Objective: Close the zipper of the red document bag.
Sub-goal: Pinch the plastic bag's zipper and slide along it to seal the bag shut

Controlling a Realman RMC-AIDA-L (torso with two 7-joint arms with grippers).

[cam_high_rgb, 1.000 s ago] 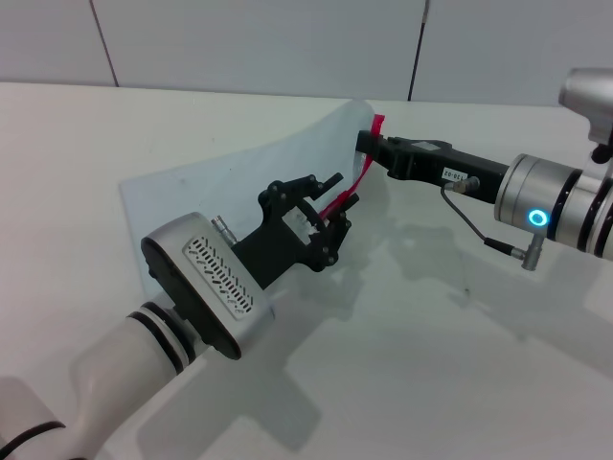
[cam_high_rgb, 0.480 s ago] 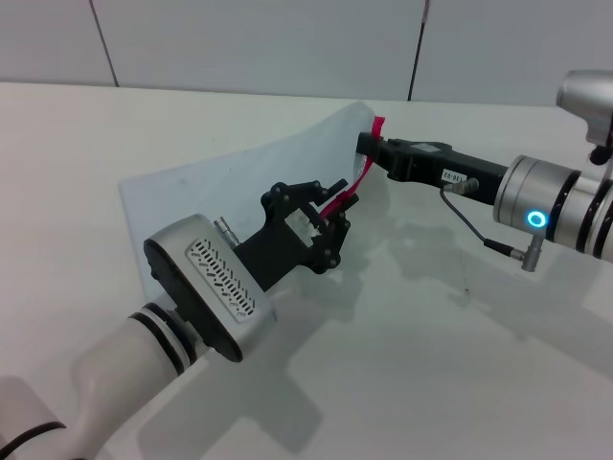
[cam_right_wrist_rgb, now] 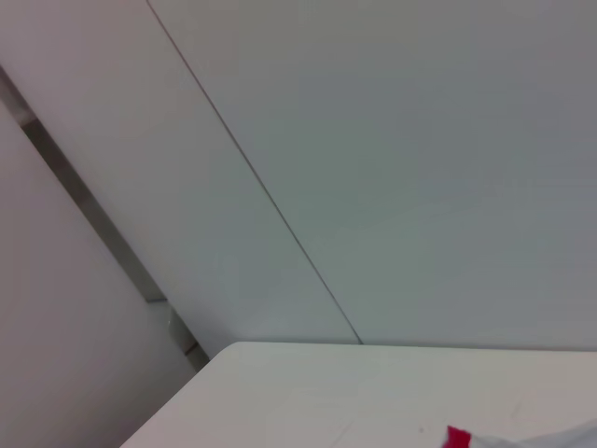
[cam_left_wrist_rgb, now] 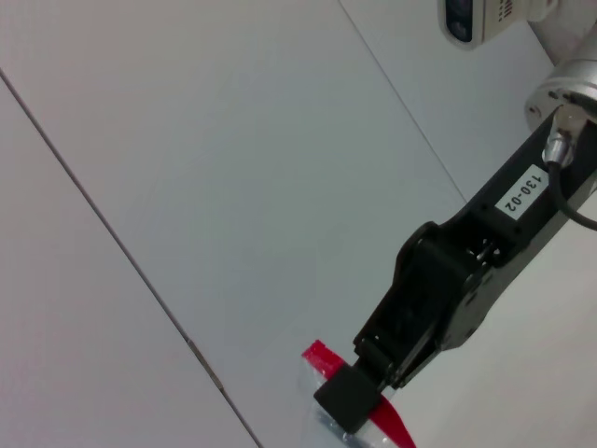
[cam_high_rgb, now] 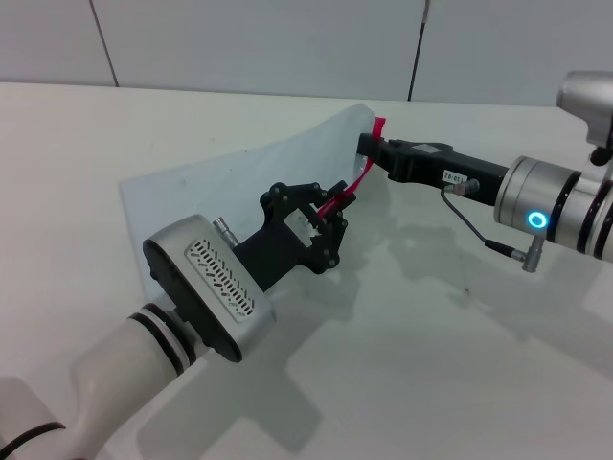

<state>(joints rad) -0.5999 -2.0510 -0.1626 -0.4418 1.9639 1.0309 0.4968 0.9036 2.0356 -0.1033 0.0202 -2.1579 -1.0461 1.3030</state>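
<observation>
My left gripper (cam_high_rgb: pixel 333 203) has stayed in place on the zipper (cam_high_rgb: pixel 359 180), fingers clamped on it. My right gripper (cam_high_rgb: pixel 370 144) pinches the red document bag (cam_high_rgb: pixel 230 192) at its raised far corner, mid-bench (cam_high_rgb: pixel 431 335).

on my right pincer (cam_left_wrist_rgb: pixel 359 397), seen from my left wrist, a small white sticker (cam_left_wrist_rgb: pixel 524 191) on the black body reads "130-02". from my head the same sticker (cam_high_rgb: pixel 454 176) shows only as a white tag whose characters i cannot make out. nothing else carries words or numbers i can read.
</observation>
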